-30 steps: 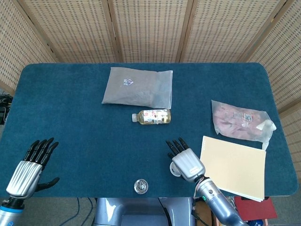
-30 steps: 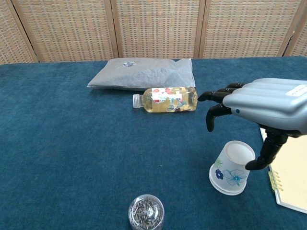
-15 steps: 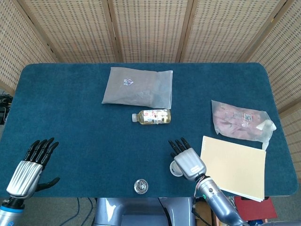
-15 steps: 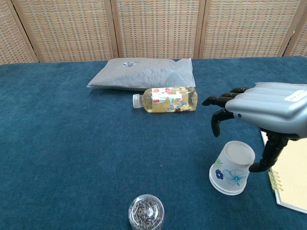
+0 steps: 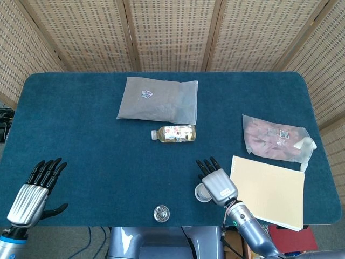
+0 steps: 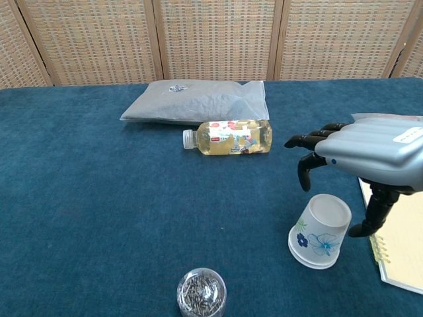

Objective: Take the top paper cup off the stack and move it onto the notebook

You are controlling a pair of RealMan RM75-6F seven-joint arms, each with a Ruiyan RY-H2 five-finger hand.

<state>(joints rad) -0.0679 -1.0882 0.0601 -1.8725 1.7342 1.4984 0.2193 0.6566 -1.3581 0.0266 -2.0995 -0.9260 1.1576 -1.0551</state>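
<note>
Paper cups (image 6: 320,232) are sitting upside down in a small stack on the blue table (image 5: 97,151), near its front edge. They are white with blue flowers, and the stack is leaning a little. In the head view only a bit of the stack (image 5: 202,193) is showing beside the hand.

The right hand (image 6: 370,155) is hanging over the cups with its fingers (image 6: 310,141) spread apart and bent down a little. It is holding nothing. Its thumb (image 6: 373,211) is pointing down just beside the cups on the right, and it is hard to tell if it is touching them.

The notebook (image 5: 268,190) is lying flat just to the right of the cups, with its pale yellow cover facing up.

The left hand (image 5: 33,194) is waiting at the front left corner of the table, far from the cups. Its fingers are wide apart and it is holding nothing.

A small bottle (image 6: 229,138) is lying on its side in the middle of the table. A grey bag (image 6: 198,101) is lying behind it. A pink bag (image 5: 275,138) is lying behind the notebook. A little round clear tub (image 6: 201,291) is standing at the front edge.
</note>
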